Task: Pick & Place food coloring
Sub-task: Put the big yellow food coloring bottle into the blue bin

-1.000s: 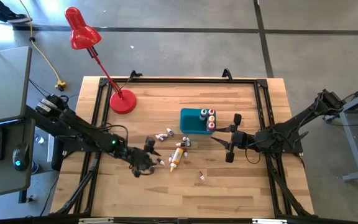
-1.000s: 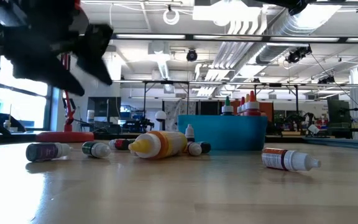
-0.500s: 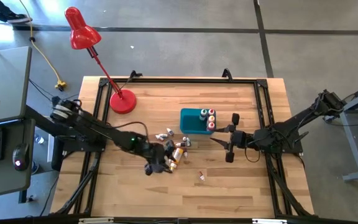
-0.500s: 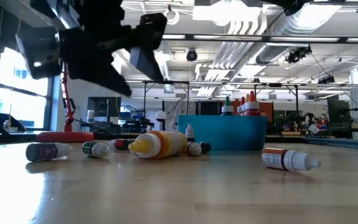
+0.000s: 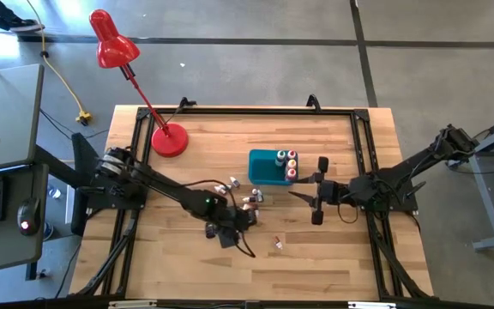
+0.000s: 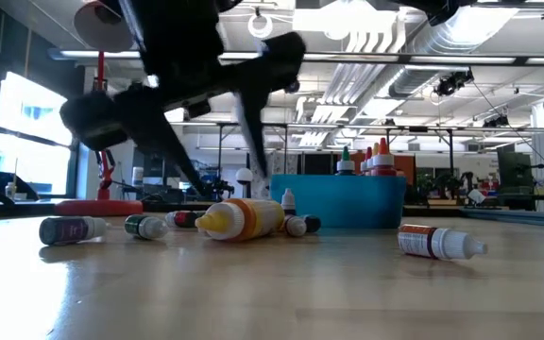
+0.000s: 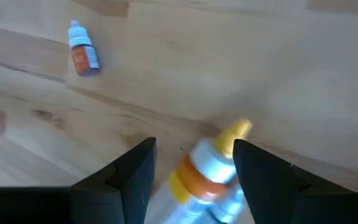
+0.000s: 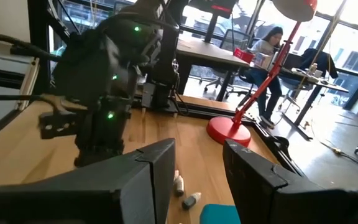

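Upright in the blue bin [image 5: 262,167] stand several bottles [image 5: 291,163]; left gripper [image 7: 191,171] part open.

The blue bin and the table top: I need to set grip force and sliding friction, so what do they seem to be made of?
The blue bin looks like moulded plastic: a uniform teal colour, thin straight walls, a smooth, slightly matte face in the low view. The table top looks like wood, likely finished butcher block: pale planks with visible grain and seams, and a soft sheen near the low camera.
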Motion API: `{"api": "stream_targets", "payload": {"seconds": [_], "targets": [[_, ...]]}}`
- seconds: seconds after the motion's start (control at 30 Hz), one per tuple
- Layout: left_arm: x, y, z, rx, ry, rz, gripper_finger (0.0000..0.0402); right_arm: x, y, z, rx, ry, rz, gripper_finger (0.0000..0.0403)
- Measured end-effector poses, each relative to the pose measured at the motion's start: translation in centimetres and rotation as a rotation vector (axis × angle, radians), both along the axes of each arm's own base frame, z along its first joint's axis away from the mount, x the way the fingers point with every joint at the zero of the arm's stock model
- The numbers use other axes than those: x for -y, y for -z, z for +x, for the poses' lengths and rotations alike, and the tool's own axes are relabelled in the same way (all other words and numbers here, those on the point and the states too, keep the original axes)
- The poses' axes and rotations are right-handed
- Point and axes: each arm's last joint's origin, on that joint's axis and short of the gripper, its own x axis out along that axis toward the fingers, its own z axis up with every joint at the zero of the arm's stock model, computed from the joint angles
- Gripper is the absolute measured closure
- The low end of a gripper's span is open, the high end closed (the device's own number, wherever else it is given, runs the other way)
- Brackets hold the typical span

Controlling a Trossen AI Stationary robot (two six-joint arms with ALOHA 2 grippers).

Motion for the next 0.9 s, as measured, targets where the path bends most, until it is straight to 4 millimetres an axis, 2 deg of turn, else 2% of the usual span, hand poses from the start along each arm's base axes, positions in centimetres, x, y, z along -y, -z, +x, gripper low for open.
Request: {"api": "stream_targets", "payload": {"seconds": [0.33, 0.57, 0.9], "targets": [[-0.4, 2.4, 0.2, -0.103, 0.046, 0.238, 0.0193, 0.0, 0.1, 0.0, -0.008, 0.001, -0.004, 0.0274], [-0.7, 2.2, 0.5, -0.052, 0.104, 0.369, 0.0193, 0.0, 0.1, 0.0, -0.013, 0.003, -0.007, 0.0274], [-1.5, 2.2, 0.9, -0.062, 0.147, 0.281, 0.0193, 0.0, 0.1, 0.0, -0.013, 0.003, -0.006, 0.0274]]}}
